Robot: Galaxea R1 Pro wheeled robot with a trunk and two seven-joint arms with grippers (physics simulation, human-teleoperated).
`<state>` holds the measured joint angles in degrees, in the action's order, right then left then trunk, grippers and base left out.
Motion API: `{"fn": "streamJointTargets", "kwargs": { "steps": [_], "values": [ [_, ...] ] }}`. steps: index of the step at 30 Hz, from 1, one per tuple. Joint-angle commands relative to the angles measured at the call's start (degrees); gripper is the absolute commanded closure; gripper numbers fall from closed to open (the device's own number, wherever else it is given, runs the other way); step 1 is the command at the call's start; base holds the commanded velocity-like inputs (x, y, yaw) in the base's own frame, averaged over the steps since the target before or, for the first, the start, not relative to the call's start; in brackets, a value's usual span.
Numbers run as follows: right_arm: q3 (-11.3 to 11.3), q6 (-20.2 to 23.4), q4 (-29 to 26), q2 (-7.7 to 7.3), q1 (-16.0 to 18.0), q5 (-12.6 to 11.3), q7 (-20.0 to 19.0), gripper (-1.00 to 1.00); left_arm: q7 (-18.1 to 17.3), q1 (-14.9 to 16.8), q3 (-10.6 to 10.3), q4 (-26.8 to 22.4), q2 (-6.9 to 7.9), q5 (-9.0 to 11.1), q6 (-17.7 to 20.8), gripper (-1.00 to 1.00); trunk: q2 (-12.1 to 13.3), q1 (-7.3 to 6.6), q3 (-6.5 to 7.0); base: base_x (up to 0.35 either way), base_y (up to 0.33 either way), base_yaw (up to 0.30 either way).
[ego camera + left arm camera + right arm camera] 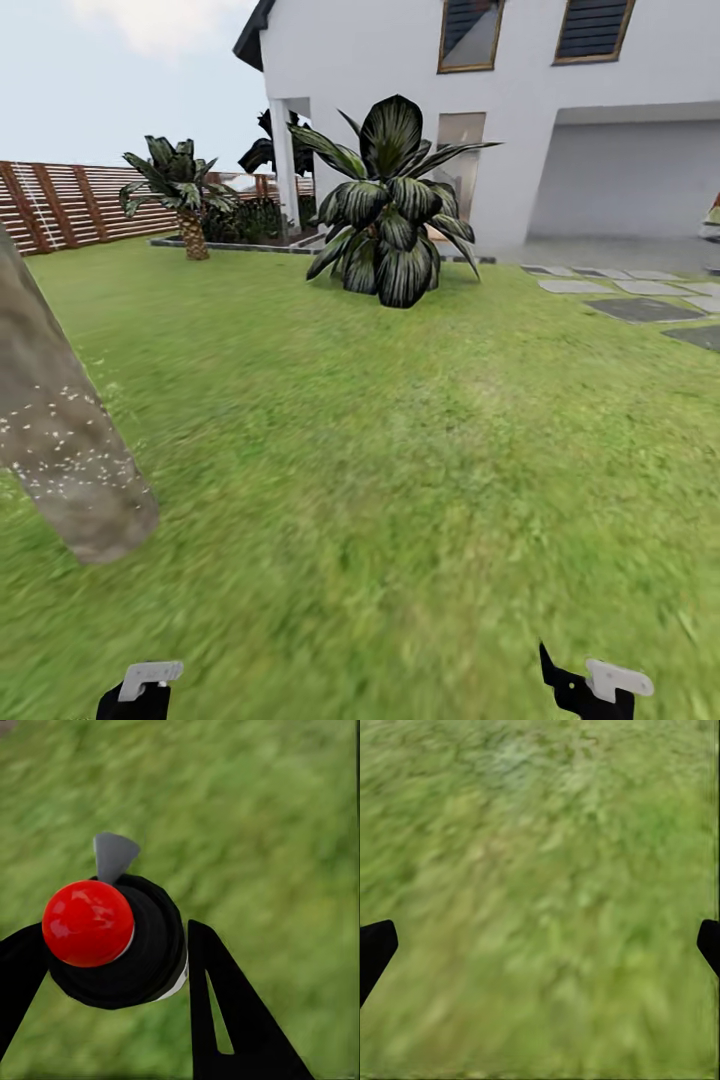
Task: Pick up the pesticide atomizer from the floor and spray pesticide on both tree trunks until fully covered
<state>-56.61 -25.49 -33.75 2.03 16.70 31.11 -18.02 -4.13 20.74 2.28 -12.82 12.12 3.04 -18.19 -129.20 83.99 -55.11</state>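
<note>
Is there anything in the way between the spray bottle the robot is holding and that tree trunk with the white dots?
Nothing visible is. The left gripper holds the pesticide atomizer low over the lawn, and only open grass lies between it and the speckled tree trunk at the head view's left. The big leafy bush stands far off, near the house.

The tree trunk [62,440] is cut by the left edge of the head view, so its upper part and crown are out of the picture. The house [520,100] is cut at the top and right edges. Both grippers are cut by the bottom edge there: the left gripper [140,692] and the right gripper [592,688] show only partly. In the left wrist view, the spray bottle [120,941] hides its own lower body behind its red top. The grass [540,900] is blurred in both wrist views.
</note>
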Motion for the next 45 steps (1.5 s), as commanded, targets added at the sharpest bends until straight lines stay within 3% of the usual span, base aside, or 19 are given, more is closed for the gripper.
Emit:
{"fn": "streamJointTargets", "kwargs": {
  "steps": [1,14,45],
  "values": [
    [0.0,0.0,0.0,0.0,0.0,0.0,0.0,-1.0,0.0,0.0,0.0,0.0,0.0,0.0,0.0,1.0,0.0,0.0,0.0,-0.284,0.214,-0.288],
    [-0.1,0.0,0.0,-0.09,0.0,0.0,0.0,-1.0,0.0,0.0,0.0,0.1,0.09,-0.1,0.0,1.0,0.0,0.0,0.0,-0.258,0.164,-0.299],
    [0.0,0.0,0.0,-0.01,0.0,0.0,0.0,-1.0,0.1,0.0,0.0,0.1,0.09,-0.1,0.0,1.0,0.0,0.0,-0.26,-0.003,0.001,-0.296]
  ]
}}
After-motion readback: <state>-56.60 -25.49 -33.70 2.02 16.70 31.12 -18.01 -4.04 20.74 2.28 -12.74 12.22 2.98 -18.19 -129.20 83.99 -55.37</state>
